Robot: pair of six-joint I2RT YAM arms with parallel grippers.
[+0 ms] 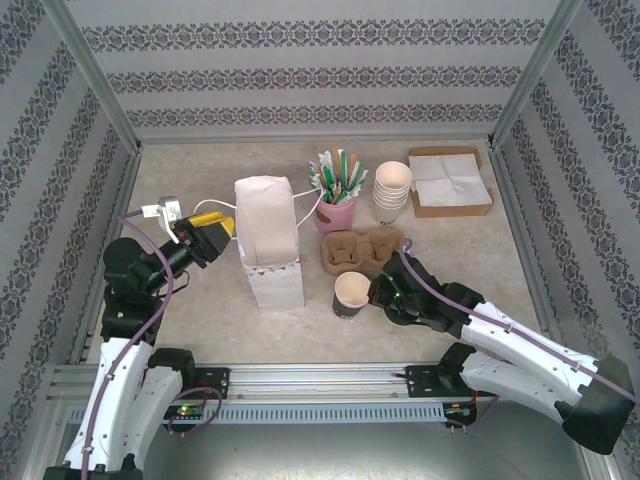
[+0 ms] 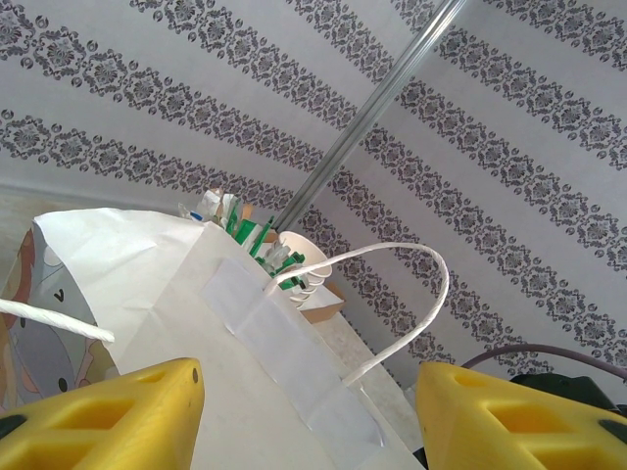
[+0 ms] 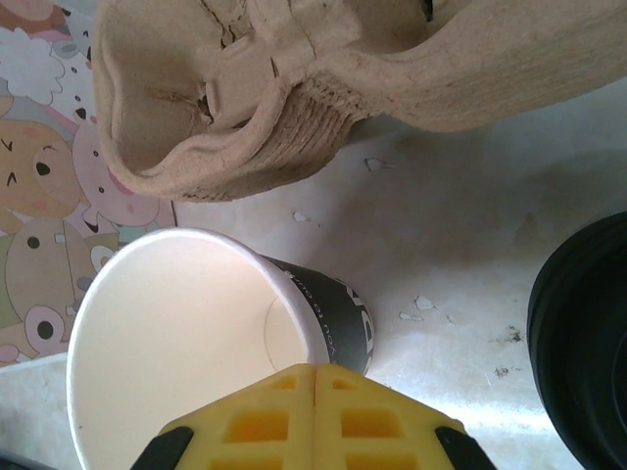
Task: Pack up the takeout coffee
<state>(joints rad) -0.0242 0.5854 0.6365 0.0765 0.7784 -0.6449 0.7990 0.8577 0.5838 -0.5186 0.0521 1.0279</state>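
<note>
- My right fingers (image 3: 315, 392) are pressed flat together, with no gap between the yellow tips. They sit right at the near rim of the takeout coffee cup (image 1: 350, 293). I cannot tell whether the paper wall is caught between them.
- The takeout coffee cup stands upright on the tabletop (image 1: 470, 250). Its outer wall is dark, its top is open and its pale inside shows.
- The cup is just in front of the pulp cup carrier (image 1: 362, 250), on the side nearer my bases, and near the right of the paper bag's foot.
- My left fingers (image 1: 218, 230) stand apart with nothing clamped between them. They point at the upper left side of the white paper bag (image 1: 268, 235) from just beside it.
- From my left wrist, the bag's folded top and one thin loop handle lie ahead, between the two yellow tips.
- The bag is upright, with cartoon animals printed on its lower part.
- Behind the carrier stands a pink cup of green and white straws (image 1: 335, 213), with a stack of cream paper cups (image 1: 392, 190) to its right.
- Further right lies a cardboard tray (image 1: 452, 210) holding white napkins (image 1: 447, 178).
</note>
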